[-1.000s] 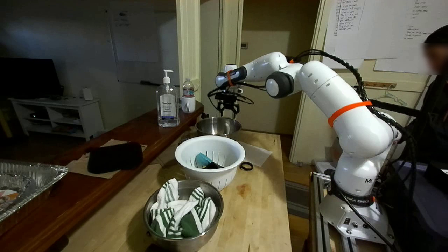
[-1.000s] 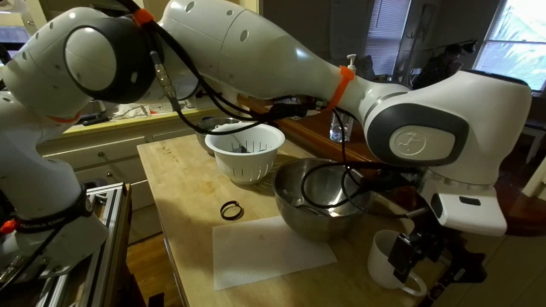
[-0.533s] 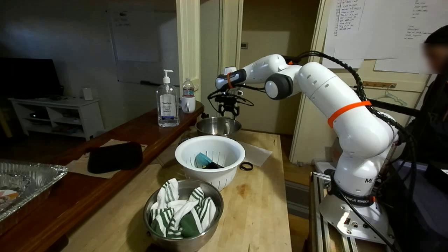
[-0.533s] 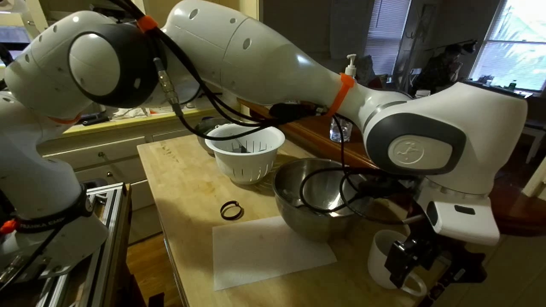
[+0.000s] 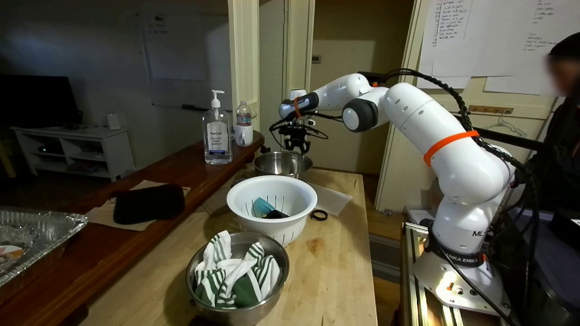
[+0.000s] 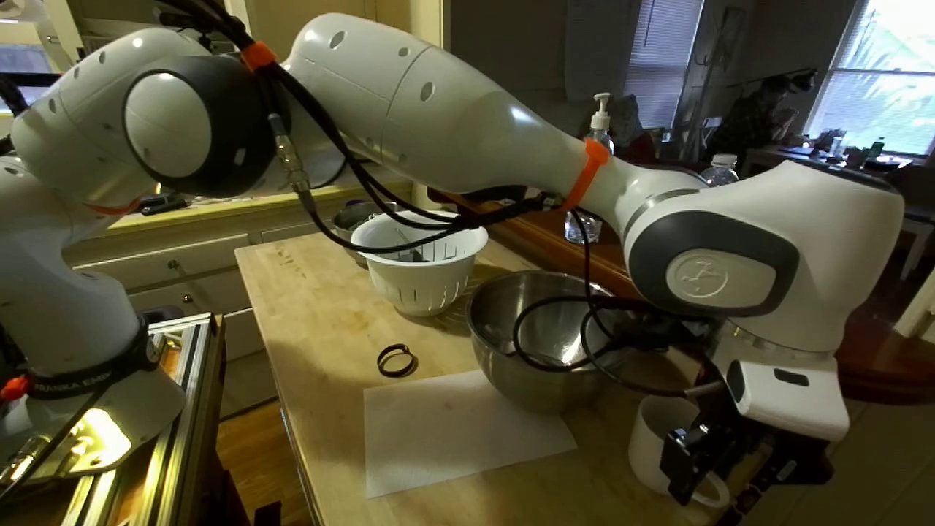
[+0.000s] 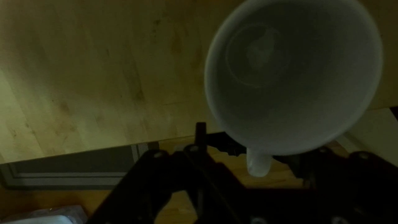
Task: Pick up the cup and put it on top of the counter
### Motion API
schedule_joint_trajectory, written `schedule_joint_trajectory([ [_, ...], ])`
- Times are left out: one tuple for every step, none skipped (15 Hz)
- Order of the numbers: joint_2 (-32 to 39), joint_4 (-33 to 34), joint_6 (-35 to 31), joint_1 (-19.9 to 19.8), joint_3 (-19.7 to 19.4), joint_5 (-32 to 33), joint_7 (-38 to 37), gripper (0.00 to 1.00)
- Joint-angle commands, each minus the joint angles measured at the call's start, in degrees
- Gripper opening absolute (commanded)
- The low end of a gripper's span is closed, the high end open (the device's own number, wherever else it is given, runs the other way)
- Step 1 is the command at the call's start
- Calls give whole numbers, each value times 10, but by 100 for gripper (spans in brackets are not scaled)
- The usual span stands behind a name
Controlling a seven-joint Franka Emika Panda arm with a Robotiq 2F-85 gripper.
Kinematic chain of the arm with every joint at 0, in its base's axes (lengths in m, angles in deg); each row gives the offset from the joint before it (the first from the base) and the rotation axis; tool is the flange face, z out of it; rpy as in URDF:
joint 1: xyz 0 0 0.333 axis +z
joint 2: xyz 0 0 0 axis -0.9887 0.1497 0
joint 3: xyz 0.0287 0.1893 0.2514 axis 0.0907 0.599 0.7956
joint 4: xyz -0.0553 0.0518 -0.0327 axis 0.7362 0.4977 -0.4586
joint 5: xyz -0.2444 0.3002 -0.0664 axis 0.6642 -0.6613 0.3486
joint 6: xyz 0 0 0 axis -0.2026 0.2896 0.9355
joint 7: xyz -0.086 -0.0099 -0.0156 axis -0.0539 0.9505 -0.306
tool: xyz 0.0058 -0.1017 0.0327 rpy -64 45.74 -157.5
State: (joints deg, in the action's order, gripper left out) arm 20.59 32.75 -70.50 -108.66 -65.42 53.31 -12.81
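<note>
White cup: upright on the pale wooden surface, close to an edge and just beside a steel bowl. Its handle points towards the tool.
Tool: fingers spread apart; the wrist view shows the handle between them. Whether either one touches the cup, I can't tell from where I stand.
Arm: white with orange bands, stretched out from its base, wrist end down by the cup.
Counter: glossy red-brown, higher than the surface and running alongside it. Up there I see a clear pump bottle and, near it, another white mug with a water bottle showing above it. A foil tray sits well apart from them.
Colander: white, on the surface, something blue and something dark inside.
Striped cloths: green and white, heaped in a second steel bowl.
Black ring: on the surface, near a paper sheet.
</note>
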Motion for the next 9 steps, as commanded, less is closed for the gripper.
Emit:
schedule_joint_trajectory([
  [20,35,22,-4,-5,3,-16,50],
  [21,35,22,-3,-6,3,-18,47],
  [21,36,21,-3,-7,3,-18,41],
  [21,36,21,-2,-8,3,-19,36],
  [21,37,21,-2,-9,4,-20,38],
  [21,38,21,-2,-9,4,-20,29],
  [22,40,20,-1,-10,4,-21,33],
  [22,41,20,-1,-10,5,-22,29],
  [22,43,20,0,-11,6,-23,8],
])
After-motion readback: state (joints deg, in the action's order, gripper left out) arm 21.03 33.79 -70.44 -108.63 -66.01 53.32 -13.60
